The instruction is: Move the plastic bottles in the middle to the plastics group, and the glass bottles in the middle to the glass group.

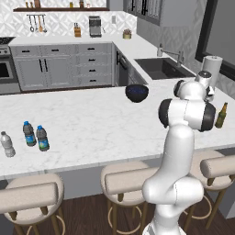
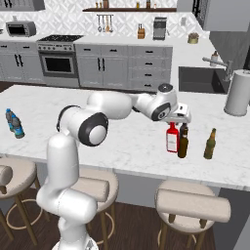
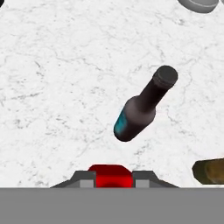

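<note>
The gripper (image 2: 173,122) stands over the right end of the marble counter (image 1: 105,124), its jaws closed down on the red cap of the red bottle (image 2: 172,137); the hand view shows that red cap pinched between the two dark fingertips (image 3: 85,179). The red bottle stands upright with its base on the counter, and its white label carries no writing that can be read. Just beside it on its right stands the slimmer brown bottle (image 2: 183,145), upright, and close behind that a nearly black bottle (image 2: 184,129) with a dark neck. In the hand view the black bottle (image 3: 142,107) shows a small teal patch on its body, without legible lettering. Further right, apart from these, stands the amber-green bottle (image 2: 210,143) with a yellowish top.

At the left end of the counter, well apart from the glass bottles, three small water bottles stand near one another: a clear one with a pale cap (image 1: 7,144), a blue-capped one with a dark blue label (image 1: 29,134), and a blue-capped one with a blue-green label (image 1: 42,138). Their contents cannot be told.

Farther back on the counter sits a dark bowl (image 1: 137,92); what it holds cannot be told.
</note>
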Tool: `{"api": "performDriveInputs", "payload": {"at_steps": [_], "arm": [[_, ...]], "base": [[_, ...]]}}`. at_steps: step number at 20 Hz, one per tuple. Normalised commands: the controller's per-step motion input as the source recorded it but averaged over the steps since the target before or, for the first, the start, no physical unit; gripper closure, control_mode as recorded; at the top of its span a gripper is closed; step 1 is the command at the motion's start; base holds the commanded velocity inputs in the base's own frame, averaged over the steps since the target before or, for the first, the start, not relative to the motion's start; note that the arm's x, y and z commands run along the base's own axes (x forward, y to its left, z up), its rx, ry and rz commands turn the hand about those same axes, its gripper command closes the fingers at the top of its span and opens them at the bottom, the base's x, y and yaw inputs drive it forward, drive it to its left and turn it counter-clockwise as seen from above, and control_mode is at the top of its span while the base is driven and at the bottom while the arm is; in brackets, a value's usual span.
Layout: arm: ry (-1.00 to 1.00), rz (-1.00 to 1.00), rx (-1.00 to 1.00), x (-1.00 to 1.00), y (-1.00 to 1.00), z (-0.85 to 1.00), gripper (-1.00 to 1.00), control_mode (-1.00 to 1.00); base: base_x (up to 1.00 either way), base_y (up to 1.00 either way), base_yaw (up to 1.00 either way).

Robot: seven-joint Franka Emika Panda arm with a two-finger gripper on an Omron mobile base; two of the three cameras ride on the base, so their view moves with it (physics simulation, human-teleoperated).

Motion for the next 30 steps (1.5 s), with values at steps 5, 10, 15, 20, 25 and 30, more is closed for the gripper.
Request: {"api": "performDriveInputs", "payload": {"at_steps": [5, 10, 15, 20, 25, 30], "arm": [[0.00, 0.00, 0.07, -0.07, 0.00, -0.37, 1.00, -1.00], [0.00, 0.00, 0.01, -0.09, 0.25, -0.32, -1.00, -1.00], [0.00, 0.00, 0.00, -0.03, 0.17, -0.12, -1.00, -1.00], [0.00, 0.00, -0.03, 0.00, 0.00, 0.07, -1.00, -1.00], [-0.01, 0.00, -0.12, -0.09, 0.00, 0.40, -1.00, -1.00], [-0.03, 0.00, -0.21, -0.30, 0.00, 0.39, -1.00, -1.00]], "base": [[0.00, 0.00, 0.00], [0.00, 0.00, 0.00], [0.00, 0.00, 0.00], [0.00, 0.00, 0.00], [0.00, 0.00, 0.00], [0.00, 0.00, 0.00]]}}
